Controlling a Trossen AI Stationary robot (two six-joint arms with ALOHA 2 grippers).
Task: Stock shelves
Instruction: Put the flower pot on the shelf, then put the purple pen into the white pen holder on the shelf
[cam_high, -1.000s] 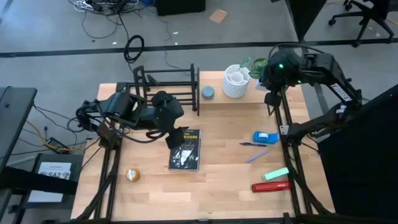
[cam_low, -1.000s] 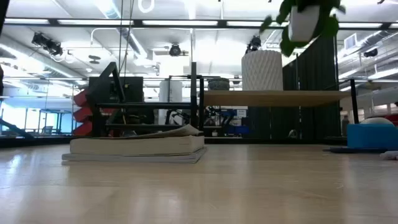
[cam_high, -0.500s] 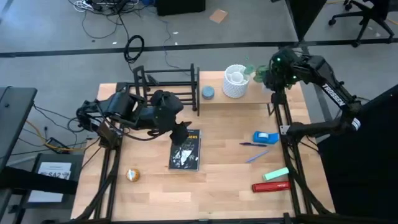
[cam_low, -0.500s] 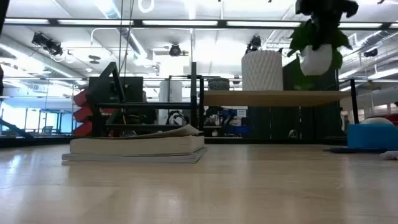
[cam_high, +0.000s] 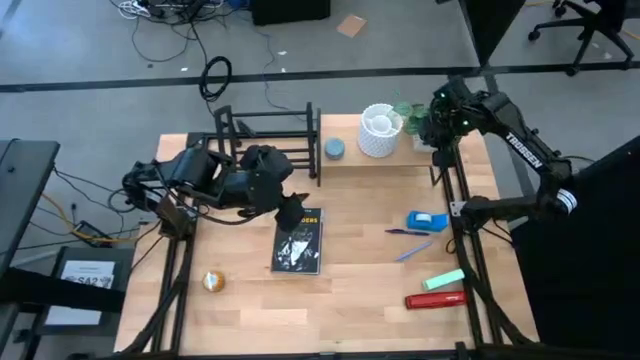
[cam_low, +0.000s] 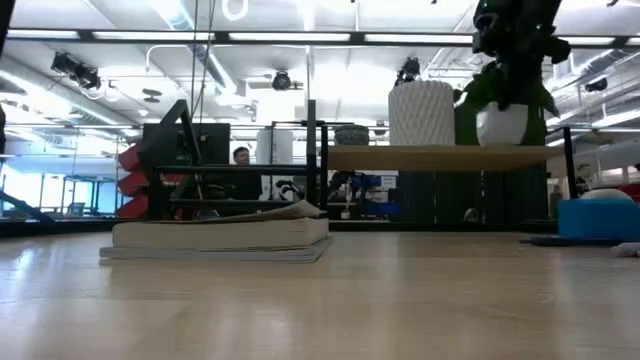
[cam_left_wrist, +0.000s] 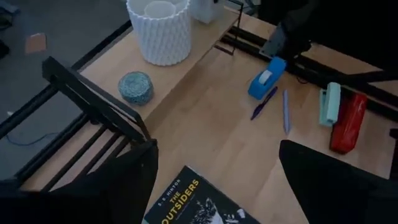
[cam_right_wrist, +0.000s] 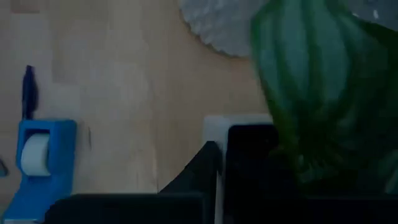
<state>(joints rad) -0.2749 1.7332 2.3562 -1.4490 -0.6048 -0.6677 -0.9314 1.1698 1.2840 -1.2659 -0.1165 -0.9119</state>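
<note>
Light wooden board (cam_low: 440, 157) on black legs.

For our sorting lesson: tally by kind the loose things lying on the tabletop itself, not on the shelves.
Books: 2
Ball: 1
Tape dispenser: 1
Pens: 2
Green stapler: 1
Red stapler: 1
Total: 8

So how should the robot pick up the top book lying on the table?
The book lies flat, so probably by a long edge, from above, one finger slipping under its slightly lifted cover. The left gripper hovers open over its top end, nearest.
</note>
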